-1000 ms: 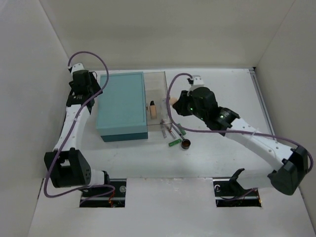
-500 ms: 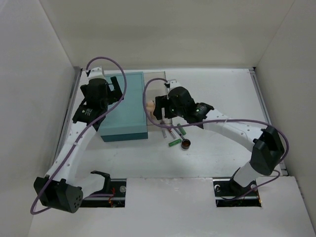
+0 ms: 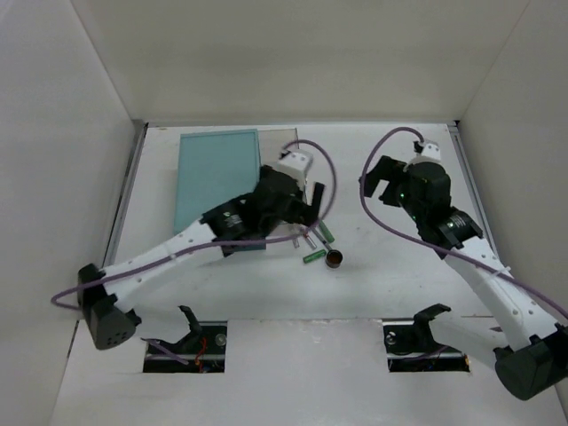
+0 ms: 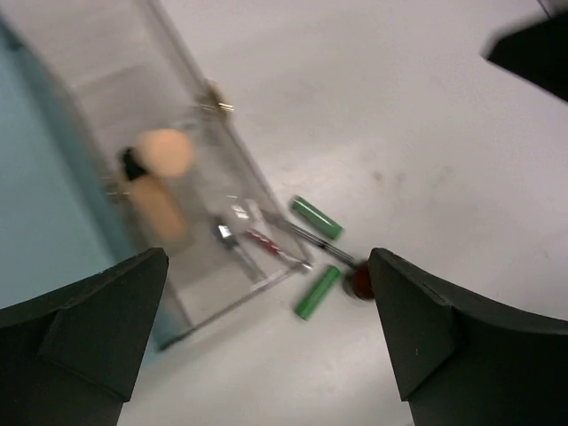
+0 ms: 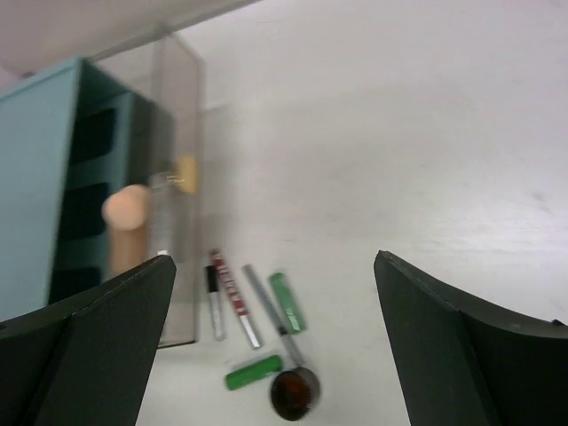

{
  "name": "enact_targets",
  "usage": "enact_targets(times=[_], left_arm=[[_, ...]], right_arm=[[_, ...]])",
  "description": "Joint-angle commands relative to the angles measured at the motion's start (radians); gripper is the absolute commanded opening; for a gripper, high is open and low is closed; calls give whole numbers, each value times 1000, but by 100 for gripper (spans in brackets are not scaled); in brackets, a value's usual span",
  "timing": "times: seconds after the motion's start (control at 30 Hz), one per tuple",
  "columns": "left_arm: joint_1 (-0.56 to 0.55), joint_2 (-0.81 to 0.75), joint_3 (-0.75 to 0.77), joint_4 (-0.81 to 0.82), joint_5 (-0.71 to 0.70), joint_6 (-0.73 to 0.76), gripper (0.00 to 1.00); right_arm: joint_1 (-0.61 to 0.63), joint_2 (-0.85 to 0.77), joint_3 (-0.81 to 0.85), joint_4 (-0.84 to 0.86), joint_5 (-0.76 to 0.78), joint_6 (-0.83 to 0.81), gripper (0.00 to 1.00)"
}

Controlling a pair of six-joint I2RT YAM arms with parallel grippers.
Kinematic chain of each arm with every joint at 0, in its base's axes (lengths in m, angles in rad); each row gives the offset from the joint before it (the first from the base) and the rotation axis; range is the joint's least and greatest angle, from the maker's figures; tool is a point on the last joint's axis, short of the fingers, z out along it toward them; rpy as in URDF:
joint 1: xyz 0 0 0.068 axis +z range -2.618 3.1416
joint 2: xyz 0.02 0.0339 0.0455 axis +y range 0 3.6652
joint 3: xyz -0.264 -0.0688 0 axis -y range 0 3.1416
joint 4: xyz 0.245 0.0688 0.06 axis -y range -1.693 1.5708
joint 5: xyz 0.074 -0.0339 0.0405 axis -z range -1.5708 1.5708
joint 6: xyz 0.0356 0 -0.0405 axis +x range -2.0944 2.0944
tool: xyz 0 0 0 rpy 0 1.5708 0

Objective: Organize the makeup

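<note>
The makeup lies round a clear container (image 5: 177, 115) beside the teal box (image 3: 213, 169). Inside the container are a peach sponge (image 5: 126, 209) (image 4: 165, 151) and a beige bottle (image 4: 160, 211). On the table in front lie a red pencil (image 5: 229, 288), a grey pencil (image 5: 266, 306), a black-tipped pencil (image 5: 214, 302), two green tubes (image 5: 287, 302) (image 5: 253, 372) and a round brown piece (image 5: 295, 394) (image 3: 335, 259). My left gripper (image 3: 306, 200) (image 4: 266, 302) hovers open above the container's front end. My right gripper (image 3: 380, 180) (image 5: 275, 266) is open and empty, up and to the right of the makeup.
White walls enclose the table on three sides. The left arm lies diagonally across the near left of the table and over the teal box's front corner. A purple cable (image 3: 319, 177) loops above the container.
The right gripper opened, leaving the sponge in the container, and drew back to the right. The left arm swung from the teal box's left side across to the container, jaws opening.
</note>
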State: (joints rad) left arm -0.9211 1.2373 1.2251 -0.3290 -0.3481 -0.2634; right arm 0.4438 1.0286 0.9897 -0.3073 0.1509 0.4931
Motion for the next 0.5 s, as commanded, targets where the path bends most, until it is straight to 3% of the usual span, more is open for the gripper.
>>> enact_targets(times=[0.0,0.23,0.33,0.47], left_arm=[[-159,134,66,-7,-23,-2,100],[-317,433,218,-53,6,-33,100],[-325,549,263,-61,102,-54,99],[-298,666,303,-82,189,-94,89]], right_arm=[[-99,-68,-81,-93,22,54,100],[-285,-268,-195,-118,9,87,100],[-331,-315,-204,-133,-8,87,100],[-337,-331,-215,-141,-16,97,100]])
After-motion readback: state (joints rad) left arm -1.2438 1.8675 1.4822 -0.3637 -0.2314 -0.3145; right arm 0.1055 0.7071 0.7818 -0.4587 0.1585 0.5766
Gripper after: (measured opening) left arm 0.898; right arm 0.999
